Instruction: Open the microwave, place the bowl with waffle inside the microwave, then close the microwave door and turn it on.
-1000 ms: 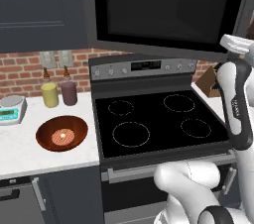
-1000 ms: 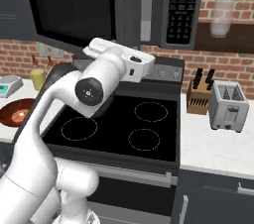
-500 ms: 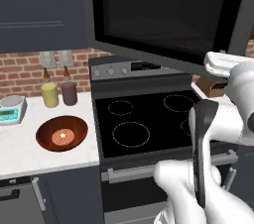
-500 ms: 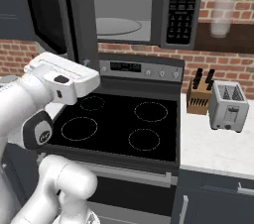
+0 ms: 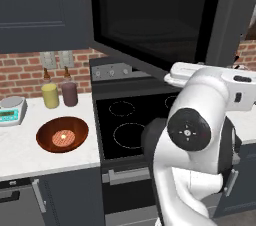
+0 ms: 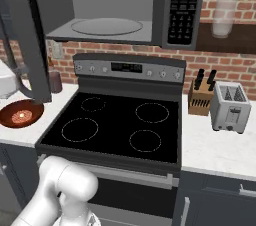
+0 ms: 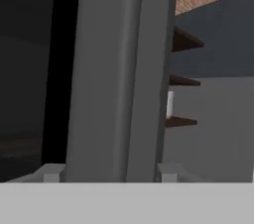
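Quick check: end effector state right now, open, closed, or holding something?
End effector: open, its fingers straddling the microwave door edge; a firm grip on it cannot be told.

Glossy reddish bowl (image 5: 62, 135); matt grey microwave door (image 5: 155, 15), black glass.

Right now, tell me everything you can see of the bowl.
The bowl is shallow, round, glossy reddish-brown. It sits upright on the white counter left of the stovetop, in front of two jars. A small round waffle lies flat at its centre. Nothing else touches it, and the open microwave door hangs above.
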